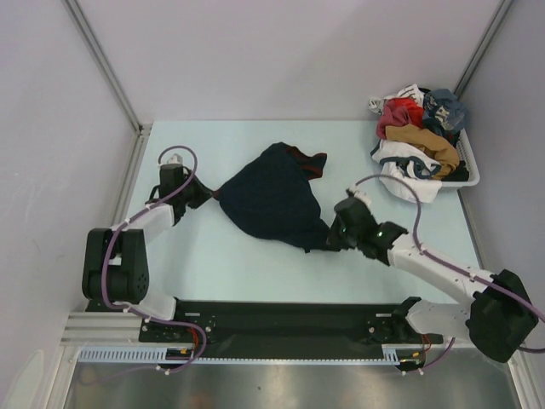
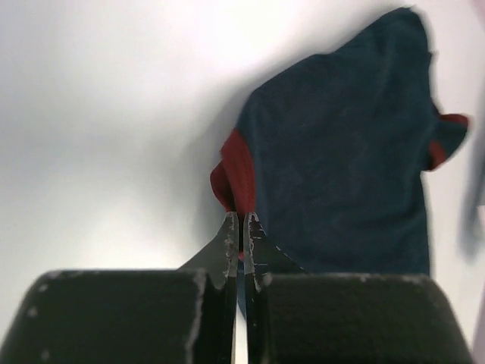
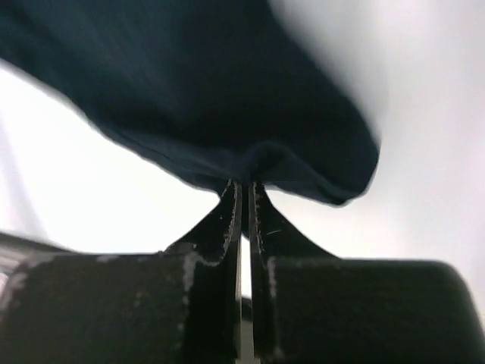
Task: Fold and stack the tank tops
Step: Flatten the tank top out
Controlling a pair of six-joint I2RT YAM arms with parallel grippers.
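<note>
I have the navy tank top [image 1: 272, 196] in the middle of the table [image 1: 247, 273], drawn out between my two arms. My left gripper [image 1: 207, 194] has its jaws pressed together on the top's left corner, pinching cloth at the maroon trim [image 2: 231, 171]. My right gripper [image 1: 330, 236] is clamped on the top's near right edge. A basket [image 1: 471, 170] heaped with clothes [image 1: 417, 128] sits at the far right.

we are seeing tank top [image 1: 272, 200] dark navy with maroon trim | table [image 1: 238, 264] pale mint | pile of clothes [image 1: 415, 129] red, mustard, white, blue
</note>
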